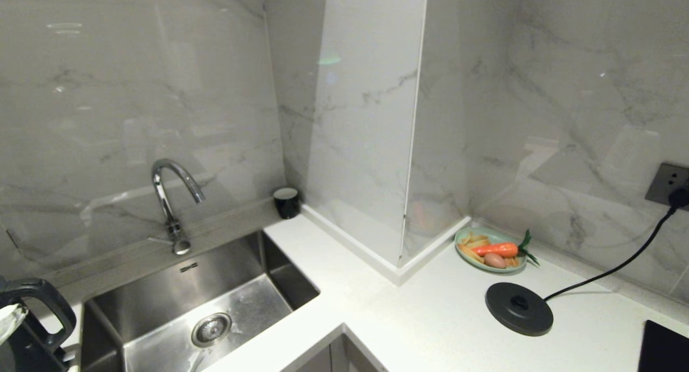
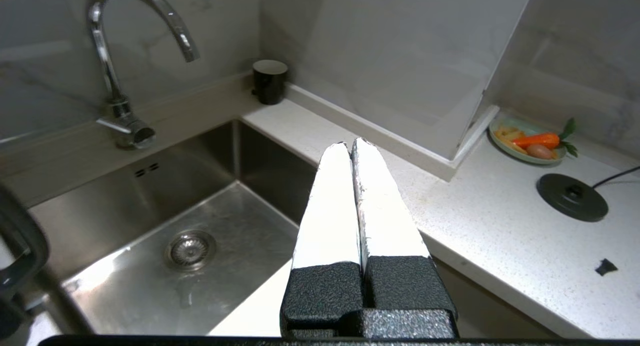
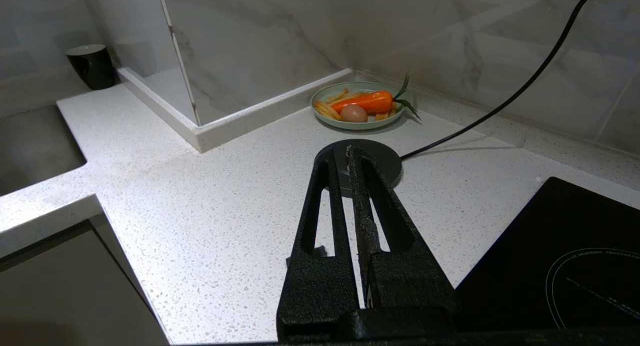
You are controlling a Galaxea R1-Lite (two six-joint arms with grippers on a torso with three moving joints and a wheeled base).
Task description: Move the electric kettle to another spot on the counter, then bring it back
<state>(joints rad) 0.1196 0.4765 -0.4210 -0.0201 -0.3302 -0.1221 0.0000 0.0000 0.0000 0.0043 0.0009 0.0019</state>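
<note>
Stretching across the head view's lower half is the counter point(image 1: 430, 318), its sink point(image 1: 161, 318) sitting lower left. Peeking in at the far lower-left corner is the electric kettle point(image 1: 37, 318), handle and part of its body showing. Hovering above the sink's edge, the left gripper point(image 2: 350, 145) is pinching empty, kettle well aside. Right gripper point(image 3: 340, 153) is pressing together short of the base disc point(image 1: 519, 308).
</note>
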